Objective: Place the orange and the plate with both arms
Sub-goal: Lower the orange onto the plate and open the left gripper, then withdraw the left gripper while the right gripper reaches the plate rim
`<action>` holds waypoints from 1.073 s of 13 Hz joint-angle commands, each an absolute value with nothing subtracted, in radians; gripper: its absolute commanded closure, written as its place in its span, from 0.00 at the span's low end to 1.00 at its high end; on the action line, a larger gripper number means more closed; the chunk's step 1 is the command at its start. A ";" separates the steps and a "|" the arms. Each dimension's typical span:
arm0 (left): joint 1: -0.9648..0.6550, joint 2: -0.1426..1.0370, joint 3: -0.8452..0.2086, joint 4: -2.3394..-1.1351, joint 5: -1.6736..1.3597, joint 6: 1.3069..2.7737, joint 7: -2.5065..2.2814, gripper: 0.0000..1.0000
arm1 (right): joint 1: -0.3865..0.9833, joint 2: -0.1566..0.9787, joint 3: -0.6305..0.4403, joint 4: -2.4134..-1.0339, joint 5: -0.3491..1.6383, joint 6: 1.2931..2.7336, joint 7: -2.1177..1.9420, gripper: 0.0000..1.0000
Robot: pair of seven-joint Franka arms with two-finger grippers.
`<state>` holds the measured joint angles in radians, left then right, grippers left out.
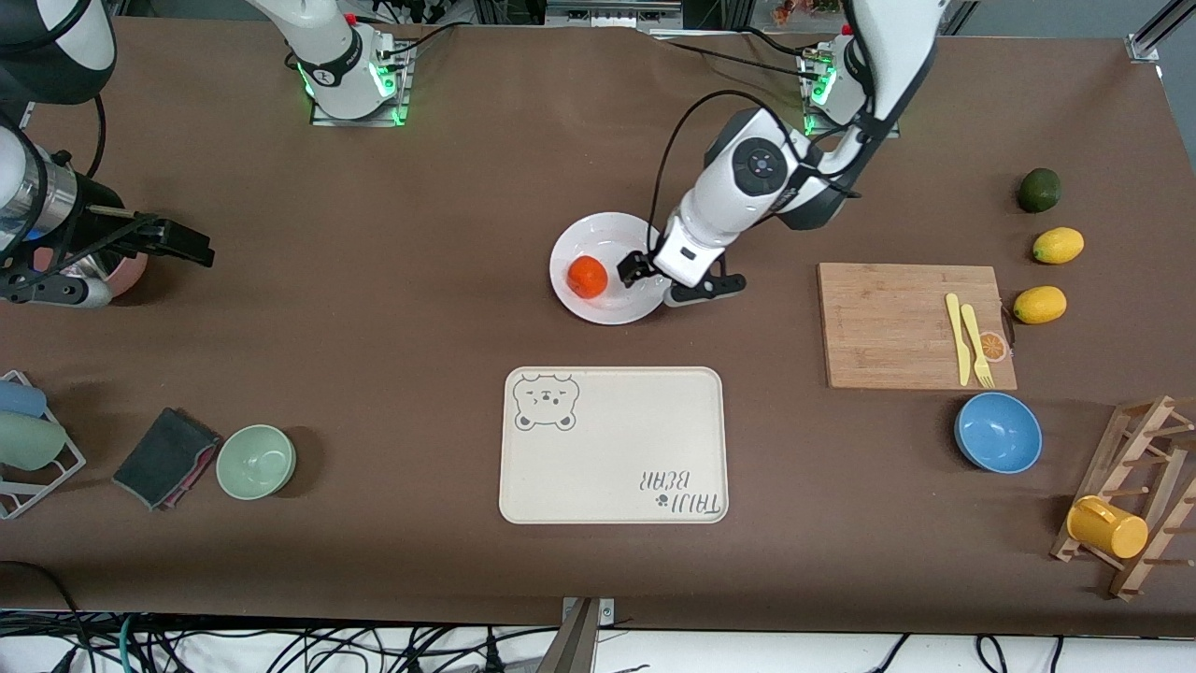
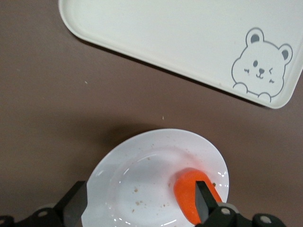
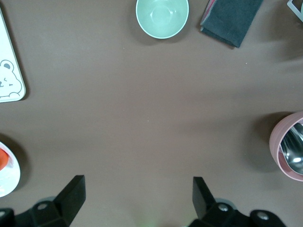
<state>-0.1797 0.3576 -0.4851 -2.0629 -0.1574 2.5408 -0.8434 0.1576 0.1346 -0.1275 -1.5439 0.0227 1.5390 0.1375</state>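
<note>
**Orange sits on the plate; left gripper is above the plate's rim**

Starting from the camera side, I see the cream bear-print tray (image 1: pixel 613 445) lying flat, with nothing on it. In line with it toward the right arm's end are the green bowl (image 1: pixel 256 461) and the dark cloth (image 1: pixel 166 457); toward the left arm's end are the blue bowl (image 1: pixel 998 432) and, a little farther, the cutting board (image 1: pixel 916 324).

Farther from the camera than the tray is the plate (image 1: pixel 607 241), well apart from the tray's edge. The orange (image 1: pixel 588 277) rests in the plate, on the part toward the right arm's end. The left gripper (image 1: pixel 662 285) is above the plate's rim on the left arm's side. In the left wrist view its fingers (image 2: pixel 75 203) stand apart, with the plate and the orange (image 2: pixel 187 194) lying between them; they hold nothing that I can see.

The right gripper (image 1: pixel 173 241) hangs over bare table at its own end, beside a pink pot (image 3: pixel 289 146), with fingers spread and empty. This arm waits.

My judgement: the orange part looks done, and the step in hand is moving the left gripper away from the plate. The next move takes the open left gripper toward the cutting board, without the plate.
</note>
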 commanded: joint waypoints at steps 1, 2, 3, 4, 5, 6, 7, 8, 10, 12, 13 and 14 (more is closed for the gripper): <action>-0.108 0.253 -0.494 -2.082 -0.133 2.473 -0.847 0.00 | 0.155 0.129 -0.124 -1.560 0.037 1.525 0.130 0.00; -0.077 0.233 -0.494 -2.082 -0.135 2.471 -0.847 0.00 | 0.158 0.132 -0.123 -1.560 0.037 1.523 0.130 0.00; -0.036 0.207 -0.494 -2.083 -0.135 2.471 -0.847 0.00 | 0.160 0.144 -0.120 -1.560 0.043 1.523 0.130 0.00; 0.013 0.178 -0.494 -2.083 -0.138 2.471 -0.847 0.00 | 0.160 0.156 -0.111 -1.560 0.070 1.522 0.130 0.00; 0.046 0.157 -0.494 -2.085 -0.138 2.471 -0.847 0.00 | 0.160 0.167 -0.101 -1.562 0.107 1.522 0.130 0.00; 0.055 0.138 -0.494 -2.083 -0.137 2.471 -0.845 0.00 | 0.160 0.178 -0.092 -1.565 0.124 1.523 0.130 0.00; 0.084 0.112 -0.492 -2.083 -0.137 2.471 -0.847 0.00 | 0.158 0.205 -0.069 -1.565 0.146 1.525 0.130 0.00; 0.119 0.088 -0.492 -2.083 -0.137 2.471 -0.847 0.00 | 0.158 0.236 -0.049 -1.566 0.182 1.532 0.130 0.00; 0.150 0.045 -0.486 -2.079 -0.135 2.439 -0.848 0.00 | 0.158 0.288 -0.019 -1.569 0.256 1.566 0.126 0.00; 0.158 0.009 -0.473 -2.045 -0.135 2.315 -0.850 0.00 | 0.158 0.308 -0.005 -1.624 0.352 1.624 0.089 0.00; 0.161 0.002 -0.457 -2.011 -0.117 2.240 -0.848 0.00 | 0.160 0.304 -0.003 -1.681 0.371 1.687 0.046 0.00; 0.163 0.002 -0.445 -1.956 -0.066 2.155 -0.848 0.00 | 0.158 0.299 0.005 -1.737 0.412 1.733 0.019 0.00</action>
